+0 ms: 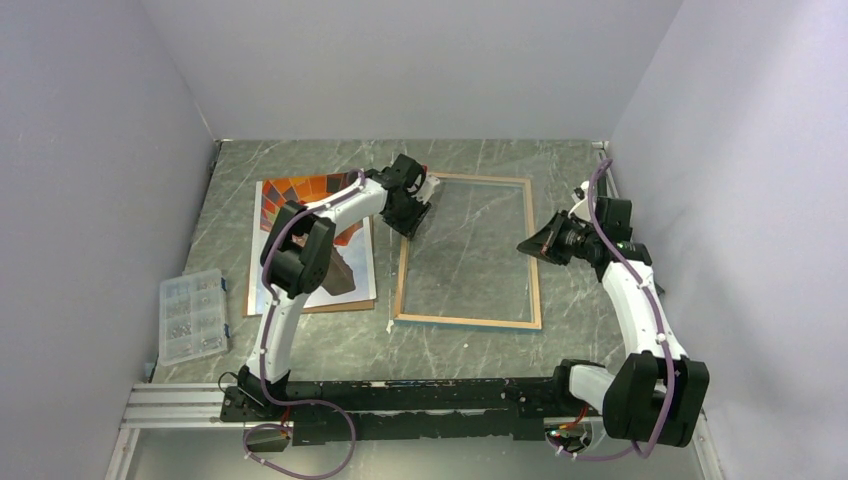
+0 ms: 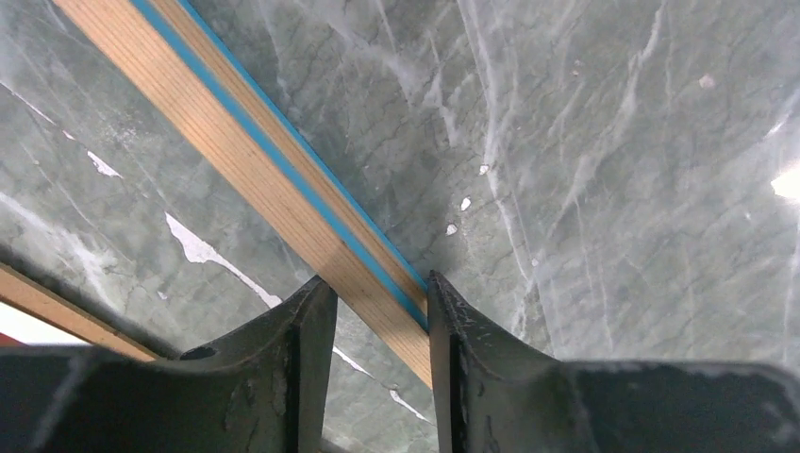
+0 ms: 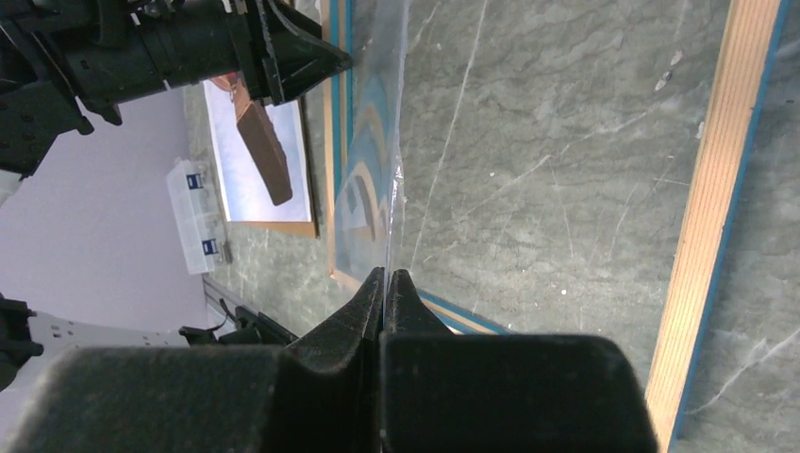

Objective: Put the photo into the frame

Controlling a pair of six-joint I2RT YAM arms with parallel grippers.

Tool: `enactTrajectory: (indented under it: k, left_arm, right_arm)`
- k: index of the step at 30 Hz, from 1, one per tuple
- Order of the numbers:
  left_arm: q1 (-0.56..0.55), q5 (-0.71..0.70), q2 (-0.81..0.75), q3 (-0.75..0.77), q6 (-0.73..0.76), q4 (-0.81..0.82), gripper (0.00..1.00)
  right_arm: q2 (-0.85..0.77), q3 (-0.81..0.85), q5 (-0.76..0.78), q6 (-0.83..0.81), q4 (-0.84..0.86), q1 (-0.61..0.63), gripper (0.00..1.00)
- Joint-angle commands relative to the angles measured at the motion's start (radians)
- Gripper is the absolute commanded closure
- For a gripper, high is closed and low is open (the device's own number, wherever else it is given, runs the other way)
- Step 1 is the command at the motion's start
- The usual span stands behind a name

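The frame [image 1: 466,321] lies back-up on the table, light wood with a blue rim. My left gripper [image 1: 412,228] stands on its left rail [image 2: 236,151] near the far corner. In the left wrist view the gripper [image 2: 377,283] has one fingertip against each side of that rail. My right gripper [image 1: 528,246] is well above the frame's right side [image 3: 717,189]. In the right wrist view it [image 3: 389,276] is shut on the edge of the clear glass pane [image 3: 377,170], which is tilted up. The balloon photo [image 1: 300,195] lies left of the frame, partly hidden by the left arm.
The photo rests on a brown backing panel [image 1: 300,308]. A clear plastic parts box [image 1: 192,315] sits at the left near the front. Grey walls close in on both sides and the back. A metal rail runs along the table's near edge.
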Motion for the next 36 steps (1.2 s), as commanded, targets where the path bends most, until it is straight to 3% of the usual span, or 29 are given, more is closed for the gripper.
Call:
enactTrajectory:
  k: [1,3,10,18,20,29,32,36]
  left_arm:
    - [0.003,-0.070,-0.013,-0.034,0.027,0.014,0.64]
    - [0.007,-0.084,-0.022,-0.051,0.043,0.021,0.69]
    - [0.015,-0.036,-0.056,-0.081,0.046,0.025,0.69]
    - [0.054,0.097,-0.166,0.055,-0.047,-0.137,0.37]
    - [0.085,0.121,-0.208,0.067,-0.055,-0.162,0.34]
    - [0.262,0.121,-0.325,-0.073,-0.047,-0.142,0.38]
    - [0.320,0.121,-0.342,-0.106,-0.046,-0.141,0.39]
    - [0.353,0.122,-0.377,-0.166,-0.025,-0.127,0.40]
  right_arm:
    - [-0.038,-0.021,-0.028,0.025,0.060,0.017,1.00]
    - [-0.050,-0.033,-0.022,0.039,0.069,0.037,1.00]
    - [-0.081,-0.050,-0.013,0.103,0.131,0.080,1.00]
    - [-0.117,0.000,-0.042,0.180,0.196,0.080,1.00]
    - [-0.128,0.018,-0.047,0.210,0.221,0.084,1.00]
    - [-0.127,0.101,-0.085,0.365,0.468,0.218,1.00]
    - [-0.114,0.078,-0.116,0.451,0.621,0.232,1.00]
    - [-0.088,0.020,-0.099,0.450,0.692,0.232,1.00]
